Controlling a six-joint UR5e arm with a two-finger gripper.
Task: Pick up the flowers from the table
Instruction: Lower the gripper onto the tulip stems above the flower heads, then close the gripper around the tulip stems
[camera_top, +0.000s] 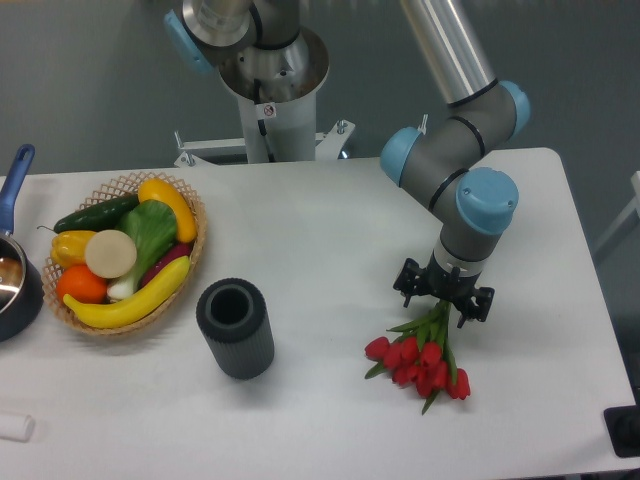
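Observation:
The flowers, a small bunch of red tulips with green stems and leaves, lie on the white table at the front right. Their heads point toward the front edge and their stems run up and back under my gripper. The gripper points straight down over the stem end. Its two black fingers stand apart, one on each side of the stems, so it looks open. The stem ends are hidden between them. I cannot tell whether the fingers touch the stems.
A dark grey ribbed cylinder cup stands upright left of the flowers. A wicker basket of fruit and vegetables sits at the left. A dark pot with a blue handle is at the left edge. The robot base is at the back.

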